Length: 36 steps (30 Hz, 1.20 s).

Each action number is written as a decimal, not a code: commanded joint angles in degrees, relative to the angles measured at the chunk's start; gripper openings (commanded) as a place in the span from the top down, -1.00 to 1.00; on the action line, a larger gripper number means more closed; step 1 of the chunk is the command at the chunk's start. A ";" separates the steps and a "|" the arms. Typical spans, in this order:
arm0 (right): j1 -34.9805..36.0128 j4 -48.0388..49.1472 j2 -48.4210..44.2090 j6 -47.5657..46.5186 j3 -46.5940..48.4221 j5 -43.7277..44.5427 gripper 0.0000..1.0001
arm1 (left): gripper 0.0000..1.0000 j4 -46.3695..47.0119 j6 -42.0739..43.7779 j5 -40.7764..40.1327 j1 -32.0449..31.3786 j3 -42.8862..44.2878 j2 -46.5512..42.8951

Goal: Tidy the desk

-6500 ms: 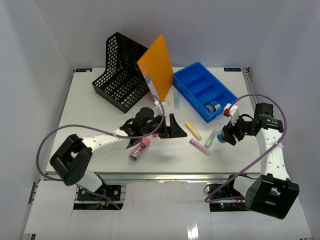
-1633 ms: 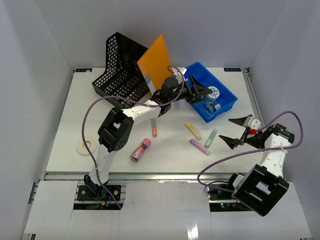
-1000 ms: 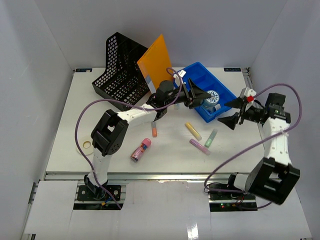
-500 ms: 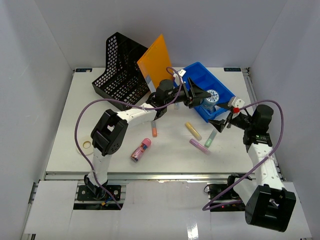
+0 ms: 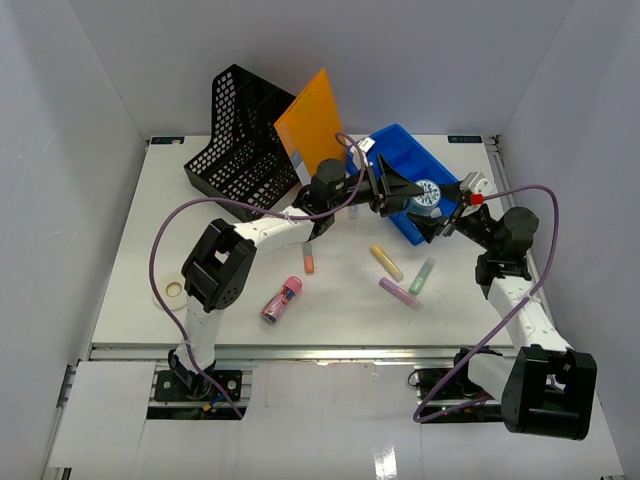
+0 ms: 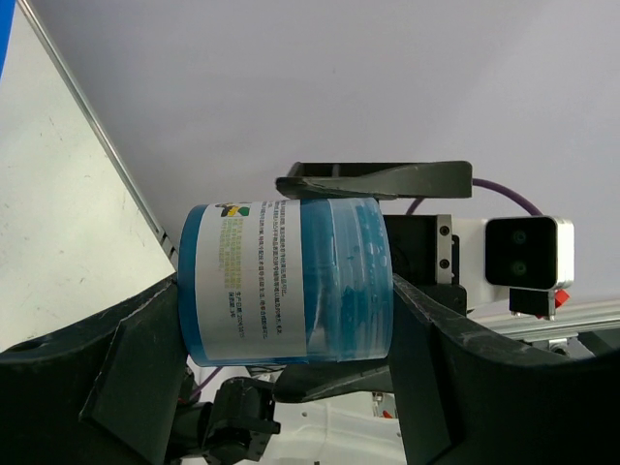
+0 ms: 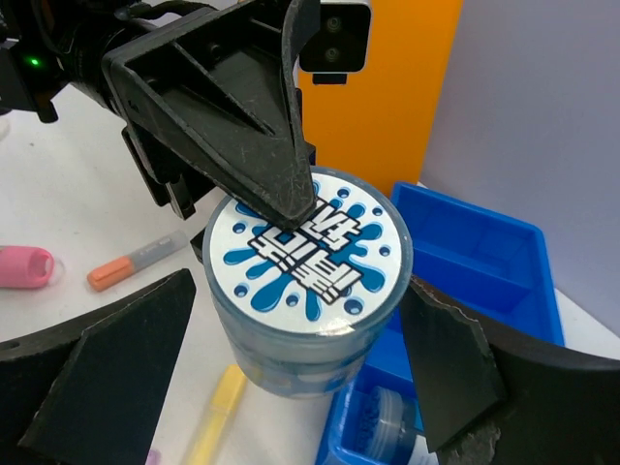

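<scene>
Likely handover above tray (image 5: 425, 155): tub (image 5: 427, 193) is gripped endwise by left fingers (image 7: 254, 116), right fingers (image 7: 455, 378) spread wide around it; closing seems needed next.

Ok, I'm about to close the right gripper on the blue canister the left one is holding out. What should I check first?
1. Left gripper grip on the blue canister: ok. It is clamped end to end, with one finger across the lid.
2. Right gripper open: ok, jaws wide.
3. Canister between the right fingers: ok. There is one on each side, with gaps showing.
4. Right fingers clear of the left ones: cannot tell, they cross closely.
5. Blue tray underneath in case of a slip: ok, the canister hangs over it.
</scene>
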 commanded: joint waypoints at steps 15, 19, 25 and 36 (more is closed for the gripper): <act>3.09 1.08 2.37 -2.34 5.35 2.76 0.43 | 0.69 4.02 -1.82 1.53 -0.47 1.15 -4.93; 3.09 -4.92 1.05 -8.04 5.93 1.93 0.61 | -0.45 -0.82 0.70 0.72 0.38 1.36 -6.63; 3.00 -18.73 -1.29 -22.98 7.07 2.60 0.79 | -0.95 -14.66 12.52 -4.95 4.32 -0.09 -13.65; 0.80 -36.94 8.48 -46.78 18.82 16.11 0.78 | -0.96 -35.81 37.10 -17.00 10.57 -12.80 -30.36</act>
